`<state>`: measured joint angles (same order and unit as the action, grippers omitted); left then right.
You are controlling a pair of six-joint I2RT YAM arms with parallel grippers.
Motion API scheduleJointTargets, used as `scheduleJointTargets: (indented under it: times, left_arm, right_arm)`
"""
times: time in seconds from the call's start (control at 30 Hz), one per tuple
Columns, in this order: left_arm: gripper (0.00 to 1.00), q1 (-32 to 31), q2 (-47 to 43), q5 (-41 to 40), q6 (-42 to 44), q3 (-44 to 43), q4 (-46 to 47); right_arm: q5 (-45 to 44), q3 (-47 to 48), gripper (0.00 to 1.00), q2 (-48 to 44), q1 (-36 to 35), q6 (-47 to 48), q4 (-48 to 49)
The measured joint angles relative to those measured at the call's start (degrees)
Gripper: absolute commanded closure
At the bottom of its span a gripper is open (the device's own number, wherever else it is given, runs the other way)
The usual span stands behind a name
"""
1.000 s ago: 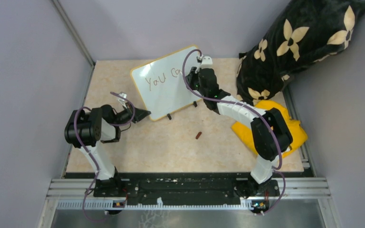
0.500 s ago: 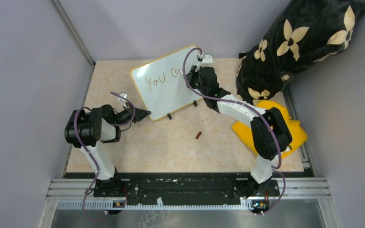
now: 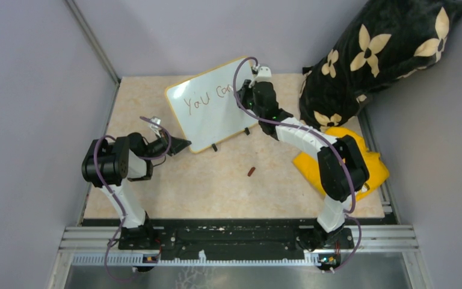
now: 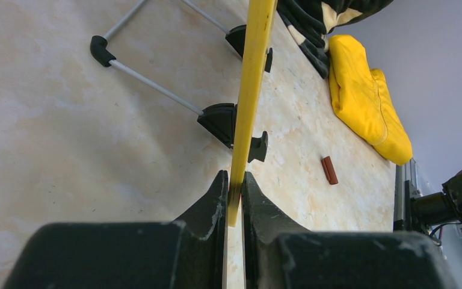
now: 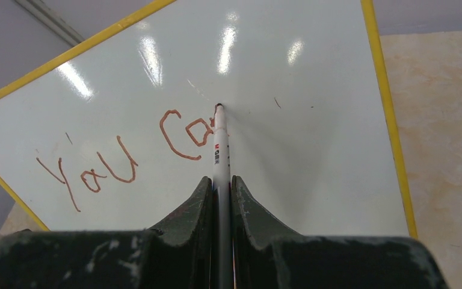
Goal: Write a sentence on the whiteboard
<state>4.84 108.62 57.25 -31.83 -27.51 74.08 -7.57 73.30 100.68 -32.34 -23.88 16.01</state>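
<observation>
Left arm is folded low, left tool (image 4: 233, 180) pinched on whiteboard (image 4: 250, 90) edge. Right arm is stretched forward, right tool (image 5: 219, 182) clamped on pen (image 5: 219, 144).

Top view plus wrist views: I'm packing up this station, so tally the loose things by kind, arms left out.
Whiteboard: 1
Pen: 1
Small brown piece: 1
Yellow cloth: 1
Black flowered cushion: 1
Total: 5
</observation>
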Motion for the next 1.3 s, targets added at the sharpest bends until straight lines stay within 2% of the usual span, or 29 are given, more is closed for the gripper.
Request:
scheduleJointTargets:
  times: [0.63, 1.3]
  left_arm:
    - [1.0, 0.0, 0.0, 0.0, -0.02, 0.0, 0.0]
    - [1.0, 0.0, 0.0, 0.0, 0.0, 0.0, -0.04]
  right_arm:
    - [0.11, -0.2, 1.0, 0.0, 0.9, -1.07, 0.0]
    - [-0.13, -5.44, 1.0, -0.76, 1.01, -1.9, -0.17]
